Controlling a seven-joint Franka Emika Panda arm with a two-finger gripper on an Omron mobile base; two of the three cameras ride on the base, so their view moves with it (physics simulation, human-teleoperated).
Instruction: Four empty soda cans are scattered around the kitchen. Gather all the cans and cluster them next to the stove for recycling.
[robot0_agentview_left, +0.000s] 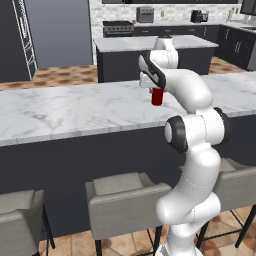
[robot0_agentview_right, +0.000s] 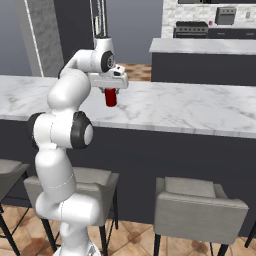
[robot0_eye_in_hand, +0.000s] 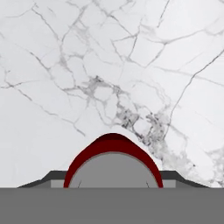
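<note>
A red soda can (robot0_agentview_left: 157, 97) with a silver top stands upright on the long white marble counter (robot0_agentview_left: 60, 112), near its middle. My gripper (robot0_agentview_left: 157, 91) comes down on it from above and is shut on its upper part. From the other side the can (robot0_agentview_right: 111, 98) hangs just under the hand (robot0_agentview_right: 110, 90). In the hand view the can's grey top and red rim (robot0_eye_in_hand: 113, 146) sit between the two dark fingertips (robot0_eye_in_hand: 46, 178). The black stove (robot0_agentview_left: 118, 28) stands far off against the back wall, also the stove (robot0_agentview_right: 191, 29).
A dark island with a marble top (robot0_agentview_left: 150, 45) lies between this counter and the stove. A grey toaster oven (robot0_agentview_left: 145, 14) sits right of the stove. A tiny pink thing (robot0_agentview_right: 210, 22) shows beside the stove. Grey stools (robot0_agentview_left: 125, 200) line the counter's near side.
</note>
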